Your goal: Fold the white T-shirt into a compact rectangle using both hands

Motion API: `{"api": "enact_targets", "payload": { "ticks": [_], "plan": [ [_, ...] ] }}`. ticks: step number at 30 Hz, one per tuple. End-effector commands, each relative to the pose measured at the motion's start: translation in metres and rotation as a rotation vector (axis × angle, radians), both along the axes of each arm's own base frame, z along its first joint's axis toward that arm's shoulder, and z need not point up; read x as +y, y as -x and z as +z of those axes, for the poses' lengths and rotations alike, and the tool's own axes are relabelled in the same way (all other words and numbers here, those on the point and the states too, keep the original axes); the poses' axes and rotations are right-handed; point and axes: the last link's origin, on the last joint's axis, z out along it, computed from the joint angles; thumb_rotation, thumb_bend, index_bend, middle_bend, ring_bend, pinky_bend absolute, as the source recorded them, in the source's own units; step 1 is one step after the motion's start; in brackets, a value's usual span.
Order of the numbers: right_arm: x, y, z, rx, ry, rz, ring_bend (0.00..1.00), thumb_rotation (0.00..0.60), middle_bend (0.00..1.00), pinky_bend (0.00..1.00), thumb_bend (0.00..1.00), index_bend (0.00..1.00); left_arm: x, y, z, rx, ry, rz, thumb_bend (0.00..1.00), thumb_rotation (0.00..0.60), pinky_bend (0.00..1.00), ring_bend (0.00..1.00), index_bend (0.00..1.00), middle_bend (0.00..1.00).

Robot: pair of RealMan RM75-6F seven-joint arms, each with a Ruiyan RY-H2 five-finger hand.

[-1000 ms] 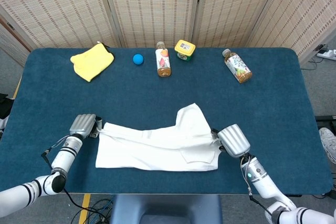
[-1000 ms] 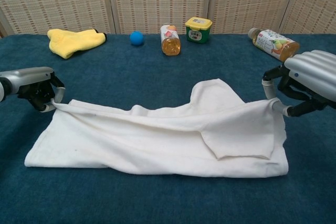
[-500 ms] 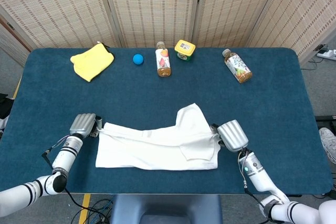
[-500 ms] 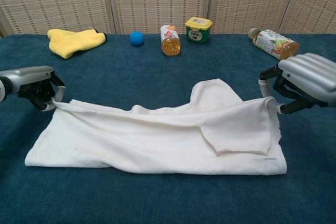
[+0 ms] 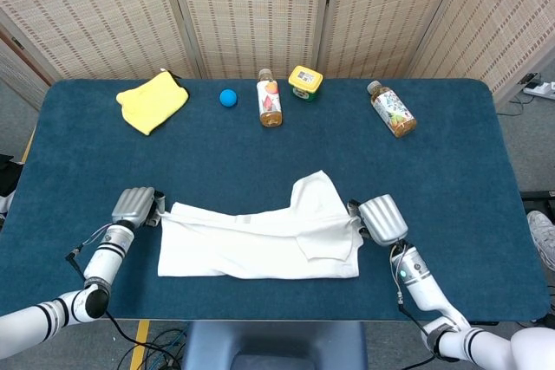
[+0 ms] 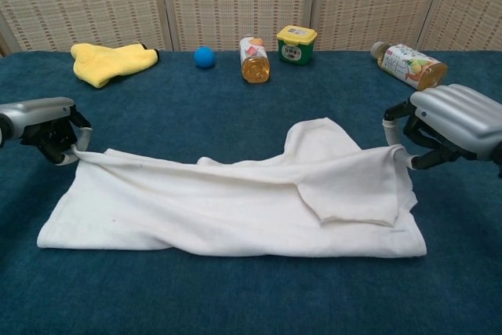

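White cotton T-shirt (image 5: 260, 244) lies half-folded and wrinkled on the dark blue felt table (image 5: 451, 171), lower centre of frame. Left hand (image 5: 134, 206) pinches its left corner at lower left; right hand (image 6: 451, 119) pinches the right edge, fabric lifted slightly there. Along the top edge: crumpled yellow cloth (image 5: 152, 100), small blue ball (image 5: 228, 98), two labelled drink bottles lying down (image 5: 270, 100) (image 5: 391, 109), yellow-lidded jar (image 5: 305, 81).
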Motion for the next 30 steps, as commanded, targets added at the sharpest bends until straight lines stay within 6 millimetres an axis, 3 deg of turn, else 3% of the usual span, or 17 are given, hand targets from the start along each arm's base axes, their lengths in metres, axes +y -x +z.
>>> {"api": "enact_targets", "payload": {
  "ticks": [1,5,12,16,30],
  "plan": [
    [-0.001,0.0,-0.002,-0.005,-0.003,-0.005,0.97,0.6,0.94,1.0,0.55,0.75,-0.001,0.001,0.001,0.001,-0.003,0.003,0.47,0.6,0.92,0.79,0.11,0.86],
    [-0.003,0.0,-0.005,-0.005,-0.003,-0.021,0.97,0.6,0.94,1.0,0.53,0.71,-0.003,0.0,0.005,-0.004,-0.011,0.005,0.47,0.6,0.92,0.79,0.01,0.86],
    [-0.007,-0.004,-0.005,0.007,-0.008,-0.058,0.97,0.6,0.91,1.0,0.32,0.32,-0.009,-0.001,0.011,-0.004,-0.014,0.01,0.47,0.6,0.92,0.78,0.0,0.84],
    [-0.01,-0.006,-0.003,0.017,-0.008,-0.079,0.97,0.6,0.9,1.0,0.24,0.2,-0.011,-0.002,0.015,-0.01,-0.023,0.013,0.47,0.6,0.92,0.78,0.0,0.84],
    [-0.018,-0.015,0.017,0.035,-0.014,-0.108,0.96,0.6,0.89,1.0,0.04,0.05,-0.016,-0.006,0.033,-0.025,-0.053,-0.008,0.44,0.6,0.92,0.78,0.0,0.84]
  ]
}}
